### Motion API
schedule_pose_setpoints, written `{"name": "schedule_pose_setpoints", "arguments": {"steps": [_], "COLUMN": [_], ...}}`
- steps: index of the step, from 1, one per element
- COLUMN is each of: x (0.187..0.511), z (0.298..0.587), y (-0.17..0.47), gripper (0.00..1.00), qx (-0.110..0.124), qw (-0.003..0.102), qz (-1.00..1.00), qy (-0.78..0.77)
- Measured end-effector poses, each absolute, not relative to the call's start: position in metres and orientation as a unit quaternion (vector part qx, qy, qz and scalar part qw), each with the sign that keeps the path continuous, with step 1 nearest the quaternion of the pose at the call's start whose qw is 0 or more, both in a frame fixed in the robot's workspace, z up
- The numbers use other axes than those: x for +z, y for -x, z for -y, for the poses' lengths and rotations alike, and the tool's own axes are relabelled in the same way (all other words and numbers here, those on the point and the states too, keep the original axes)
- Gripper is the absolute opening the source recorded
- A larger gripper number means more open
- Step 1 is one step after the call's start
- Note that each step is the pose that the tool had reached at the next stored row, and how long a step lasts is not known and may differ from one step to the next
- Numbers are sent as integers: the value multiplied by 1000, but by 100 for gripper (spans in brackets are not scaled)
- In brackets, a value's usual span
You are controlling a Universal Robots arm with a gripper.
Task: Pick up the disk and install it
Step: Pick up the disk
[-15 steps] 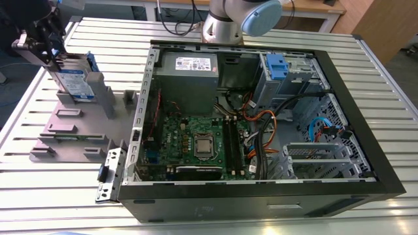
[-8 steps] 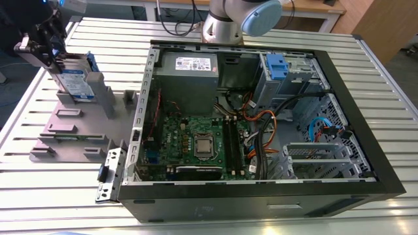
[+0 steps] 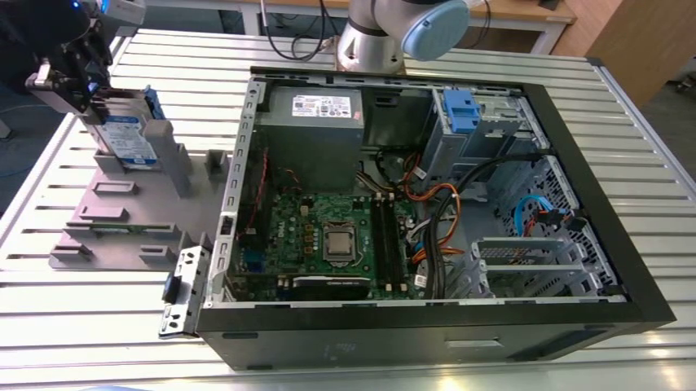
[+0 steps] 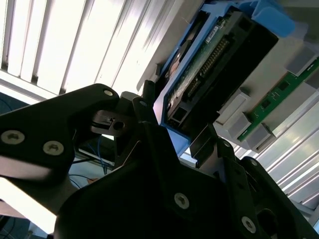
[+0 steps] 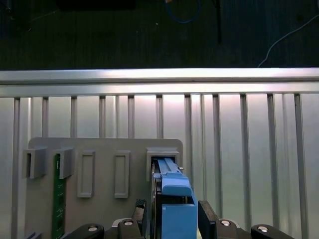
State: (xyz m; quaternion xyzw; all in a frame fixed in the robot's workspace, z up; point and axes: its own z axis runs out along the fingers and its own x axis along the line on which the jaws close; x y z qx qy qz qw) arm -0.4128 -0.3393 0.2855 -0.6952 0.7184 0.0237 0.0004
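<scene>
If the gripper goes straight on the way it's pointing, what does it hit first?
The disk, standing on edge in the grey slotted holder, its blue rail directly ahead of the gripper. Whether they already touch is unclear.

- A slatted aluminium table (image 3: 109, 326) fills most of the exterior view, its ribs running from the exterior view's left to the exterior view's right.
- Overhead light glares off the slats, most strongly along the near edge; in the second wrist view the ribs (image 4: 75, 45) shine almost white.
- In the first wrist view a smooth metal rail (image 5: 159, 79) closes the table's edge, with dark floor (image 5: 99, 40) beyond it.
- A blue cable (image 5: 183, 22) loops on that floor.
- At the exterior view's far right stands a brown wooden panel (image 3: 641, 41).
- A wooden desktop (image 3: 511, 10) runs along the far edge.
</scene>
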Motion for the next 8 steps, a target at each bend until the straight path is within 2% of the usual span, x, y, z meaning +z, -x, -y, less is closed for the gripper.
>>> {"name": "schedule_pose_setpoints", "arguments": {"steps": [5,6,7,8], "x": [285,285,285,286], "z": [339,339,339,339], "y": [413,413,413,413], "gripper": [53,52,45,45], "qx": [25,26,26,26], "qw": [2,2,3,3], "qz": [-718,-718,-718,-718], "qy": [695,695,695,695]}}
